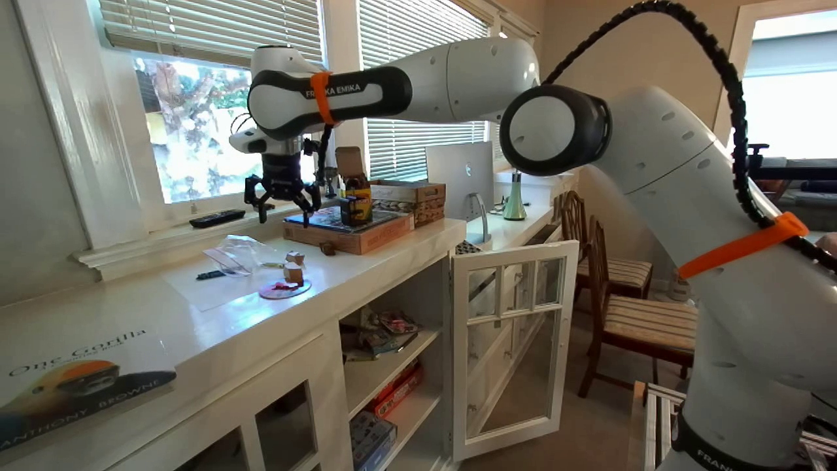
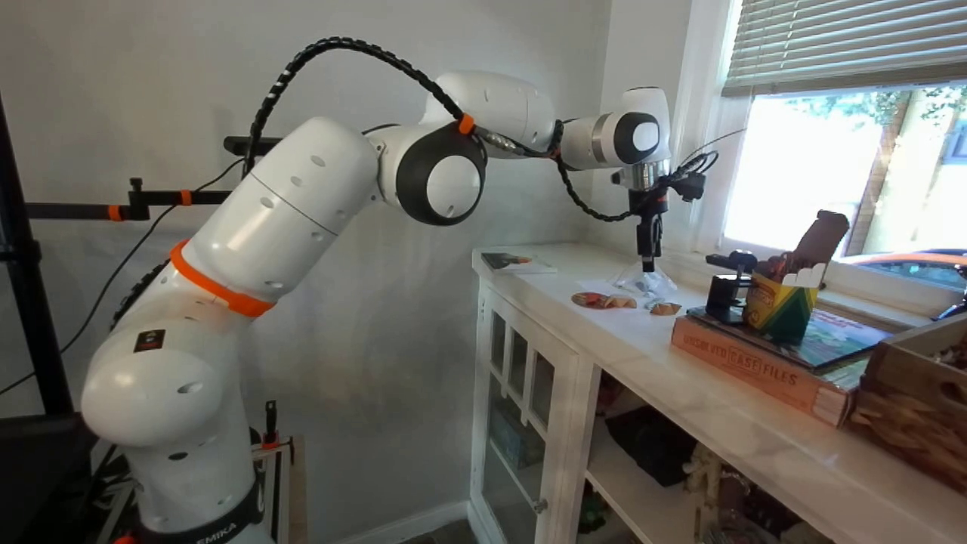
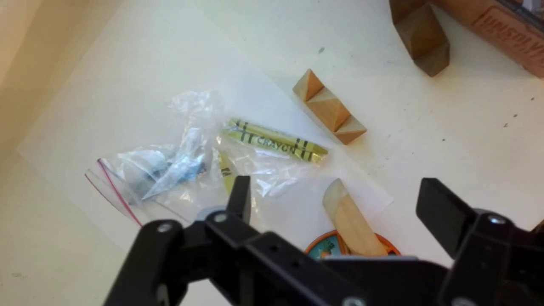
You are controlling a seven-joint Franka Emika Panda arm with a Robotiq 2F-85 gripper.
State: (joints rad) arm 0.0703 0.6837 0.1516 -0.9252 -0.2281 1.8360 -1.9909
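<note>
1. I am holding the gripper (image 1: pixel 284 214) above the counter (image 3: pixel 467 140); in an exterior view a gap is showing beneath it and nothing is touching it.
2. The jaws are standing wide apart and gripping nothing. In the wrist view the fingers (image 3: pixel 444 216) are framing a stick (image 3: pixel 355 221) of pale wood, which is resting partly on a round disc (image 3: pixel 318 247).
3. Also beneath, the bag (image 3: pixel 182 157) is lying crumpled on the paper (image 3: pixel 148 59), clear plastic with something bluish showing through. One finger is covering some of it in that view.
4. A crayon (image 3: pixel 276 142) is lying at the bag's side; I am not managing to tell whether its end is going inside the plastic or under it. A half-hidden crayon (image 3: pixel 224 162) is showing close by.
5. A block (image 3: pixel 326 108) is sitting at the paper's edge, and a dark block (image 3: pixel 418 38) is lying near the box (image 3: pixel 493 29).
6. I am judging this to be an empty-handed positioning step: the gripper is hovering over the small things, with no hold on any of them.
7. Next, as I am reading it, any move down would be calling for squaring the fingers to whichever thing they are meeting, a slow, straight descent, and care that the bag's loose plastic is not snagging on a finger.
</note>
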